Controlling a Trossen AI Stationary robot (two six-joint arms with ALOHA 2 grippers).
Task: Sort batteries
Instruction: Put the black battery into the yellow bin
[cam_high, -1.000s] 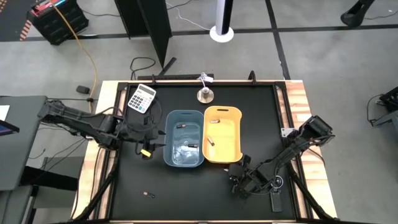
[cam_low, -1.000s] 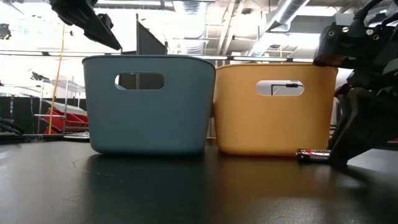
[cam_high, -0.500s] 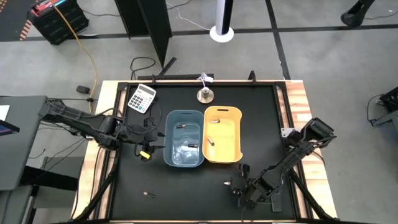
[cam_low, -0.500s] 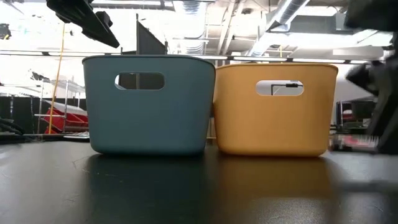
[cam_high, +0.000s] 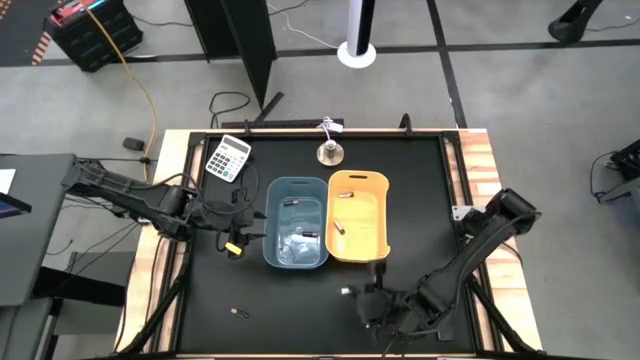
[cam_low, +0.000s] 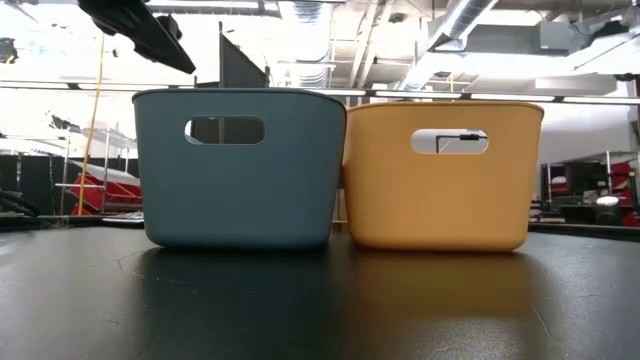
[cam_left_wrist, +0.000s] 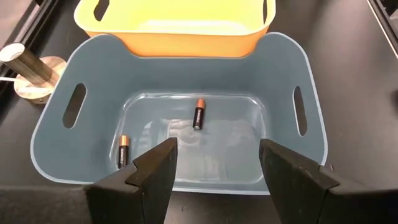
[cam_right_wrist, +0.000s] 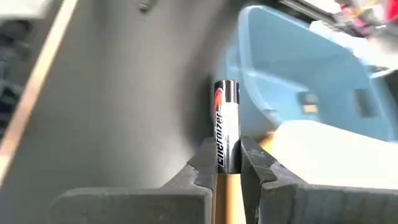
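My right gripper (cam_high: 360, 298) is near the table's near edge, in front of the yellow bin (cam_high: 357, 215), and is shut on a silver battery (cam_right_wrist: 226, 134) with a red mark. My left gripper (cam_left_wrist: 214, 165) is open and hovers at the left side of the blue bin (cam_high: 296, 222). Two dark batteries with copper ends (cam_left_wrist: 198, 114) (cam_left_wrist: 123, 151) lie on the blue bin's floor. Two more batteries (cam_high: 337, 227) lie in the yellow bin. One small battery (cam_high: 238, 312) lies on the table near the near-left corner. My right gripper pinches the silver battery's rear half (cam_right_wrist: 226, 163) between its two fingers (cam_right_wrist: 205, 169). The battery lies along the fingers. Its free end (cam_right_wrist: 226, 90) sticks out past the fingertips and points toward the table's left (cam_high: 346, 292). No part of it shows resting on the table.
A calculator (cam_high: 228, 157) lies at the far-left corner and a small metal stand (cam_high: 329, 152) sits behind the bins. The two bins stand side by side, touching, at the table's middle (cam_low: 240, 165) (cam_low: 445, 175). Bare black table lies in front of them.
My right gripper has moved from beside the yellow bin's near-right corner toward the near edge and the table's left. It has taken along the silver battery that lay on the table there, and it has left the low view.
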